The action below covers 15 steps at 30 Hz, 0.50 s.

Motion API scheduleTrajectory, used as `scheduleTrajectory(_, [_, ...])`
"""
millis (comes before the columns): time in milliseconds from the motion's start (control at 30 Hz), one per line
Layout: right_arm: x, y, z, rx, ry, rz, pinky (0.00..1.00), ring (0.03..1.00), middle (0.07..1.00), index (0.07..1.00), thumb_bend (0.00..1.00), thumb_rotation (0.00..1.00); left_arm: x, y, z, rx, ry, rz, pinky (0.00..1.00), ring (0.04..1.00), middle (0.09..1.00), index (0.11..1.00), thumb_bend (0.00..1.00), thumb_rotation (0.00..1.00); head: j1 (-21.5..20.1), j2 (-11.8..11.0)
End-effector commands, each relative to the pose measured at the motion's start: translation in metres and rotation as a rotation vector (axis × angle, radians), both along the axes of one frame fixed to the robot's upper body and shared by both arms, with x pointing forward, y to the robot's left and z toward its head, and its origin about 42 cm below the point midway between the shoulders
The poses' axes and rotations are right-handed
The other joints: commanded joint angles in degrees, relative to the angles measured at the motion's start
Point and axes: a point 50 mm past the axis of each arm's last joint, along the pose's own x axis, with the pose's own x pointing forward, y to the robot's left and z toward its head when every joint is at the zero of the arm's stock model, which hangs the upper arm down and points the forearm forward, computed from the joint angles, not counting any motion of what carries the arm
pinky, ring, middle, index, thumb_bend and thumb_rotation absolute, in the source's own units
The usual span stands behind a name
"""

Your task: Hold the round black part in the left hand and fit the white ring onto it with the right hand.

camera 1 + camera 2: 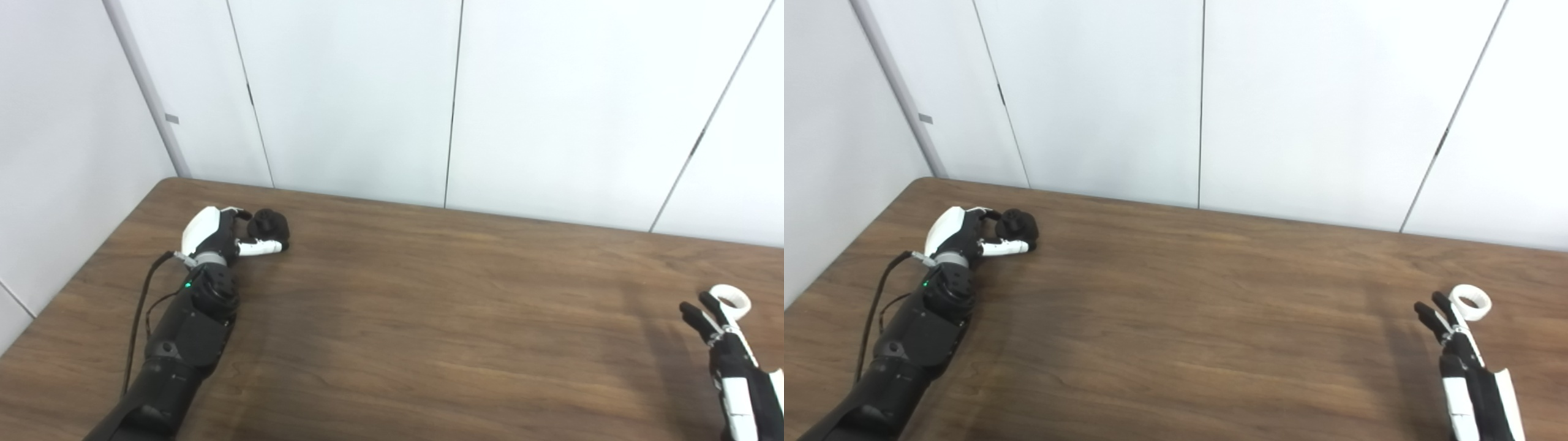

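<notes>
The round black part (pixel 269 225) rests on the wooden table (pixel 429 294) at the far left. My left hand (pixel 220 236) is closed around it, with the fingers curled over its far side and the thumb (pixel 260 247) along its near side. The white ring (pixel 732 300) lies on the table at the far right. My right hand (pixel 713 334) lies low over the table with its fingers stretched out and apart. Its fingertips (pixel 695 312) are right beside the ring's left edge. I cannot tell if they touch it.
White wall panels (pixel 453 98) stand right behind the table's far edge and along its left side. The left arm's black cable (pixel 138 312) hangs near the table's left edge.
</notes>
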Motion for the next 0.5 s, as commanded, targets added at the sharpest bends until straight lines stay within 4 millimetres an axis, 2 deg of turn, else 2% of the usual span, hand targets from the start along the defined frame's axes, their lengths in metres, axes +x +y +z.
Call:
scheduleTrajectory(0, [-0.0280,0.0136,-0.0418,0.072,0.147,-0.019,1.00,0.904,0.881,0.935,0.64,1.00,0.0161,-0.0028,0.0309,0.024,-0.090,-0.026,1.00,0.971,0.902,0.785,0.93,0.30,0.1,0.0])
scheduleTrajectory(467, [-0.0287,0.0134,-0.0423,0.065,0.152,-0.019,1.00,0.919,0.876,0.938,0.63,1.00,0.0173,-0.0095,0.0291,0.065,-0.085,-0.059,1.00,0.972,0.905,0.765,0.93,0.27,0.1,0.1])
